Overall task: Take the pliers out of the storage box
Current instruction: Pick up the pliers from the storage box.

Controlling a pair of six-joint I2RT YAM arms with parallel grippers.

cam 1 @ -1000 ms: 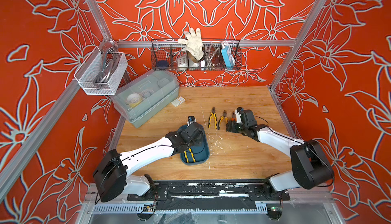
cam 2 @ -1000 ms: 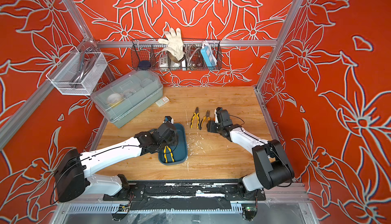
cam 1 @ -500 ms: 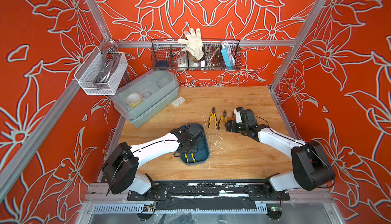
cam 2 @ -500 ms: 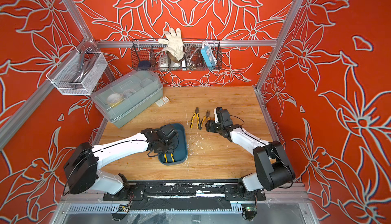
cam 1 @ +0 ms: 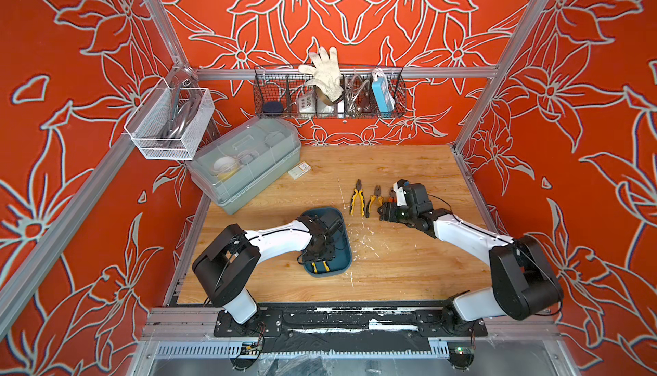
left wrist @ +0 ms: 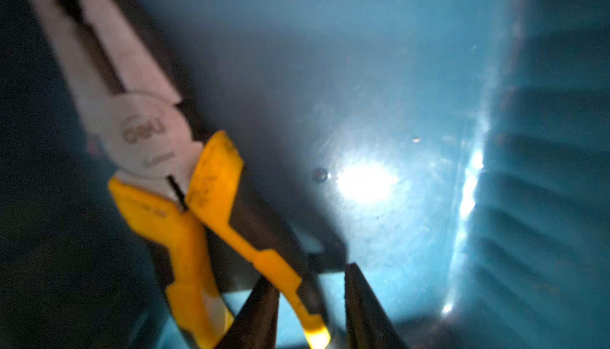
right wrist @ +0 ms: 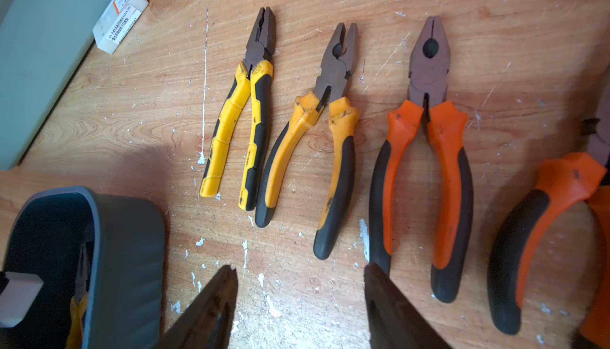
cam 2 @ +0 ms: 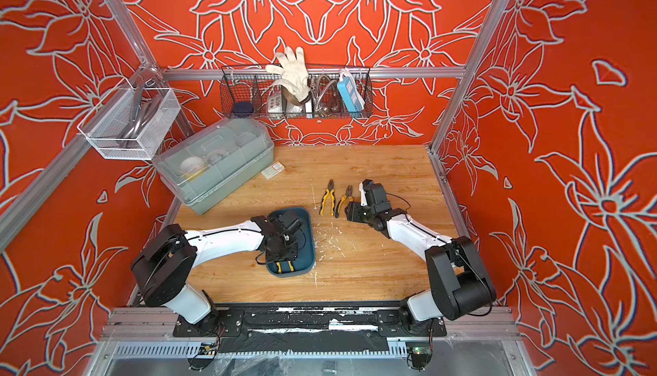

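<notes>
- Orange cell with floral walls and a wooden tabletop [cam 1: 391,285].
- My left gripper [left wrist: 310,274] has sunk deeper into the storage box [cam 1: 346,246]. Its jaws have narrowed but remain apart, straddling one yellow handle of the last pliers [left wrist: 211,179].
- My right gripper [right wrist: 298,267] hovers empty, jaws apart, near four pliers [right wrist: 425,152] laid on the tabletop.
- I judge that one clamp and lift remains.

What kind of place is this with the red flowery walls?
Probably a robot practice booth dressed up like a little workshop: pliers lie in a row on a wooden tabletop, and a wire basket on the back wall holds a work glove and a power strip.
</notes>
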